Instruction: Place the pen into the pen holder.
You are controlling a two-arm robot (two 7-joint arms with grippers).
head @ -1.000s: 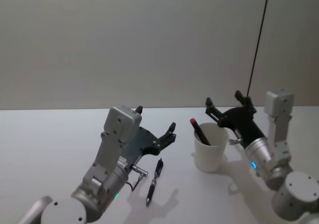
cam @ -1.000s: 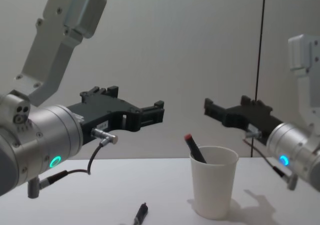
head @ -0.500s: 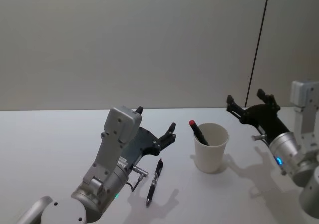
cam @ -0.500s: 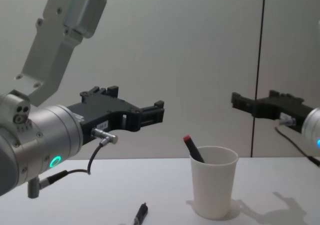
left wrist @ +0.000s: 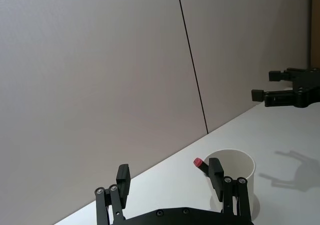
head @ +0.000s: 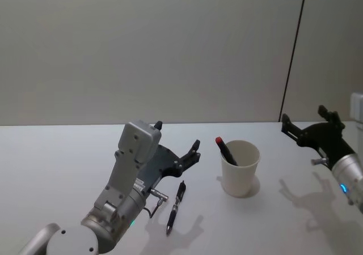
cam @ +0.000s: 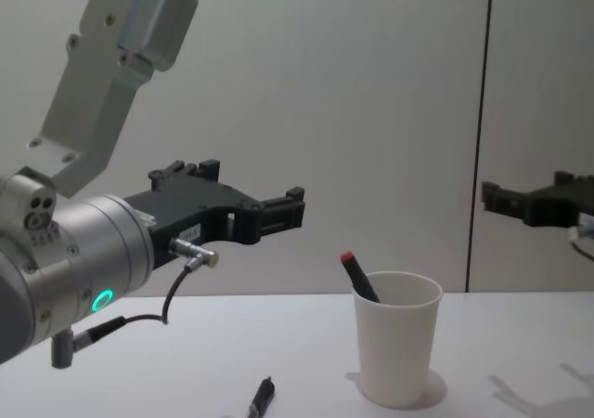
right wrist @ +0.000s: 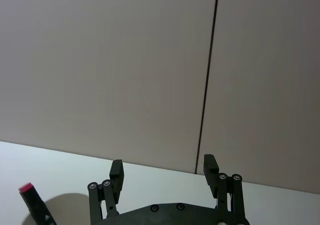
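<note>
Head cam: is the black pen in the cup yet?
No, the black pen lies flat on the table, apart from the paper cup.

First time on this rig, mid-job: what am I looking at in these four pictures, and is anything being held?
It is a two-armed robot at a white table. One picture looks down from its head, one looks across from its chest, and two look out from the wrists. The left gripper hovers open near a black pen lying on the table. The right gripper hangs open to the right of the white paper cup, apart from it. A red-capped pen leans inside the cup. Neither gripper holds anything.
</note>
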